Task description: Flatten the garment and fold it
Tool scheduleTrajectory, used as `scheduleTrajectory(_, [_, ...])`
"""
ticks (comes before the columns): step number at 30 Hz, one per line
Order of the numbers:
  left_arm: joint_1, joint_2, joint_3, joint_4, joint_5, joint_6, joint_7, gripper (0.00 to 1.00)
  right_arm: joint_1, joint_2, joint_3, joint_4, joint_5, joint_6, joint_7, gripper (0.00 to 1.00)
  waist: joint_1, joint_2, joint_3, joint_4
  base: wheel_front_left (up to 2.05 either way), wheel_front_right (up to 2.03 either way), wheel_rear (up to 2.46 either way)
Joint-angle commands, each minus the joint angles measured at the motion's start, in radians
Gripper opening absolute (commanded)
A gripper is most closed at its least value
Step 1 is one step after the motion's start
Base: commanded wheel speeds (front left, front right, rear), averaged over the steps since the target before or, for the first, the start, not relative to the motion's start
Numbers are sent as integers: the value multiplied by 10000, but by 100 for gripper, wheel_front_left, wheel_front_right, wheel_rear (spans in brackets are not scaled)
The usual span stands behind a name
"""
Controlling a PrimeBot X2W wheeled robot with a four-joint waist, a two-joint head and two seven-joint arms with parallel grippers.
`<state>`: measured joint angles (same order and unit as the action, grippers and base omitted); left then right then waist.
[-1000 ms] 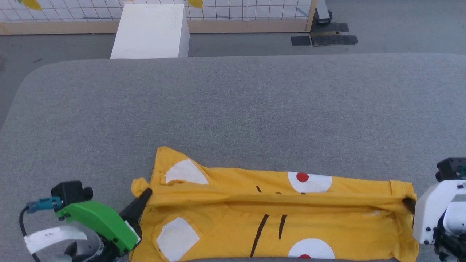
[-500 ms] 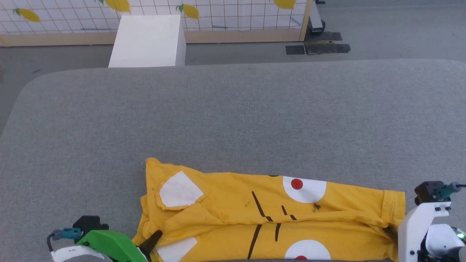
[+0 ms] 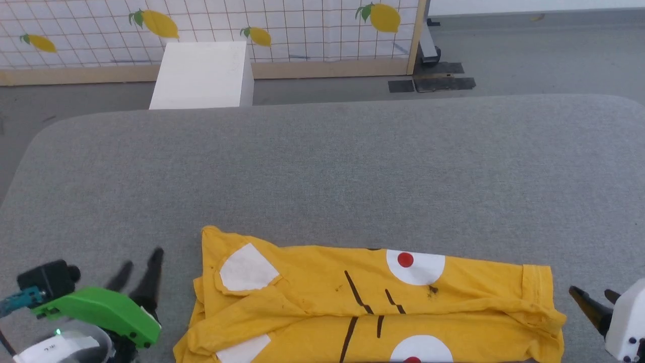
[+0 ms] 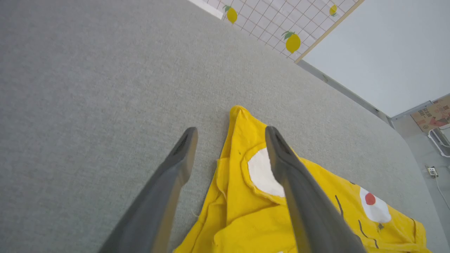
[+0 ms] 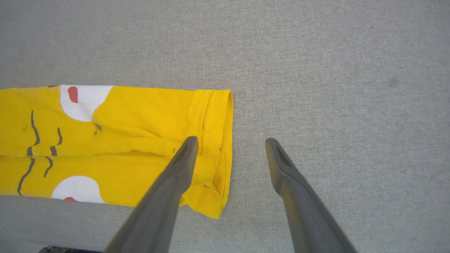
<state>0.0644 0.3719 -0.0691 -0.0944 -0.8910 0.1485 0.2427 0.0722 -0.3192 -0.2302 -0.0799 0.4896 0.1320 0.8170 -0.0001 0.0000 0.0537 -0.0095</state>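
Note:
The garment (image 3: 312, 302), a bright yellow T-shirt with white patches, red dots and black stripes, lies folded lengthwise along the near edge of the grey table (image 3: 322, 166). My left gripper (image 3: 143, 258) stands open just left of its left end, holding nothing. In the left wrist view the left gripper (image 4: 231, 129) hovers beside the garment (image 4: 253, 218) at its pointed corner. My right gripper (image 3: 590, 291) is open beside the right hem. In the right wrist view the right gripper (image 5: 231, 140) straddles the hem edge of the garment (image 5: 140, 116), above the cloth.
A white box (image 3: 201, 75) stands on the floor beyond the table's far edge. Behind it runs a lattice screen with lemon prints (image 3: 302, 30). Dark patches (image 3: 431, 83) lie on the floor at the back right. The table's far half is bare grey cloth.
Both grippers have opened and let go of the garment's ends, then drawn outward from it. The lifted fold has dropped flat. The head camera has tilted up.

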Motion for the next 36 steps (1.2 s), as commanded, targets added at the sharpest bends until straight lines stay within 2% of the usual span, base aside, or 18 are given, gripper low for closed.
scheduleTrajectory(1, [-314, 185, 9, -90, 658, -196, -708, 100, -282, 86, -37, 64, 101, -13, -79, 100, 1, 0, 92, 35, 0, 0, 0])
scheduleTrajectory(7, [-1006, -43, -290, 78, 2820, -757, -4218, 100, -655, -480, 768, 1021, 87, -13, 41, 100, 1, 0, 472, 247, 0, 0, 0])
scheduleTrajectory(10, [-1341, -188, -580, 195, 3861, -821, -4881, 100, -855, -624, 1024, 1497, 109, -13, 20, 100, 1, 0, 652, 375, 0, 0, 0])
scheduleTrajectory(15, [-1572, -858, -536, 164, 4911, -822, -5036, 100, -1017, -796, 1547, 2207, -44, -13, 207, 100, 1, 0, 858, 540, 0, 0, 0])
scheduleTrajectory(18, [-1441, -1262, -312, 76, 5222, -973, -5040, 100, -1077, -621, 1833, 2382, 151, -13, 308, 100, 1, 0, 944, 576, 0, 0, 0])
scheduleTrajectory(22, [-1271, -1787, 81, 138, 5272, -1278, -5042, 100, -1188, -378, 2298, 2485, 320, -13, 155, 100, 1, 0, 1002, 604, 0, 0, 0])
scheduleTrajectory(23, [-1177, -2124, 485, 150, 5285, -1490, -5042, 100, -1277, -314, 2653, 2566, 433, -13, 31, 100, 1, 0, 1014, 592, 0, 0, 0])
scheduleTrajectory(29, [-1027, -2553, 862, 300, 5444, -1941, -5043, 100, -1395, -459, 3007, 2934, 489, -13, -87, 100, 1, 0, 1004, 569, 0, 0, 0])
scheduleTrajectory(30, [-1022, -2596, 897, 319, 5480, -1982, -5043, 100, -1421, -480, 3030, 3011, 474, -13, -63, 87, 1, 0, 1004, 561, 0, 0, 0])
scheduleTrajectory(31, [-1012, -2648, 932, 352, 5513, -2031, -5043, 100, -1458, -497, 3047, 3093, 455, -13, -49, 10, 1, 0, 1000, 549, 0, 0, 0])
scheduleTrajectory(32, [-1009, -2684, 963, 367, 5549, -2063, -5043, 100, -1494, -515, 3037, 3154, 436, -13, -45, 0, 1, 0, 1001, 539, 0, 0, 0])
scheduleTrajectory(36, [-1012, -2817, 1047, 474, 5686, -2199, -5043, 100, -1762, -559, 2716, 3393, 295, -13, 19, 0, 1, 0, 1020, 495, 0, 0, 0])
